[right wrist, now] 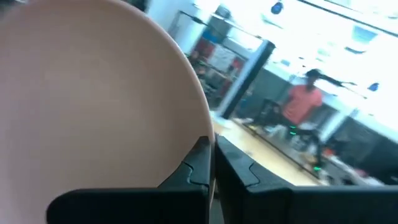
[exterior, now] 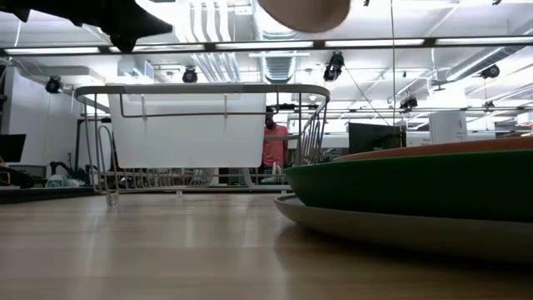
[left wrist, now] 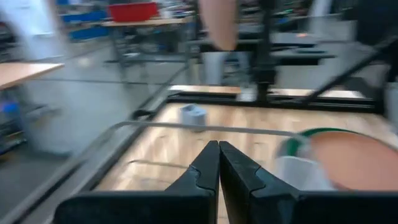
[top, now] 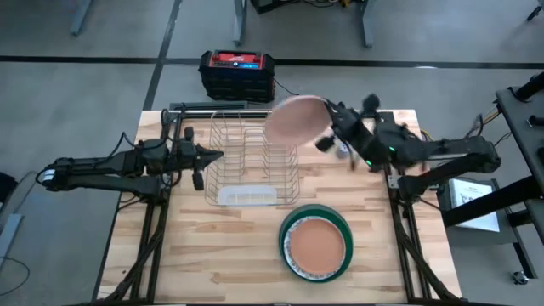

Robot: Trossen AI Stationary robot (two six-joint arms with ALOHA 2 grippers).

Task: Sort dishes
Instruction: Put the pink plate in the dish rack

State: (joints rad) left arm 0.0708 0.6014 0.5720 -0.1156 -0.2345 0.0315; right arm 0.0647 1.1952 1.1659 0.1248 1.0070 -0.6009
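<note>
A salmon-pink plate hangs in the air over the far right corner of the silver wire rack, with my right gripper shut on it. In the low view only the plate's lower edge shows, at the top of the picture. The other dishes form a stack near the table's front, right of centre: a brownish-pink plate lies in a dark green one, which rests on a grey one. My left gripper hovers shut at the rack's left side, holding nothing. My right gripper pinches the pink plate's rim between its two fingers, on the plate's right side. The fingers reach in roughly level from the table's right. The plate is lifted clear of the rack and the table and sits tilted in the hold.
A small grey-blue gadget stands on the table at the far right, under my right arm. A red and black box sits on the floor beyond the far edge. A person in a red top stands in the room behind.
</note>
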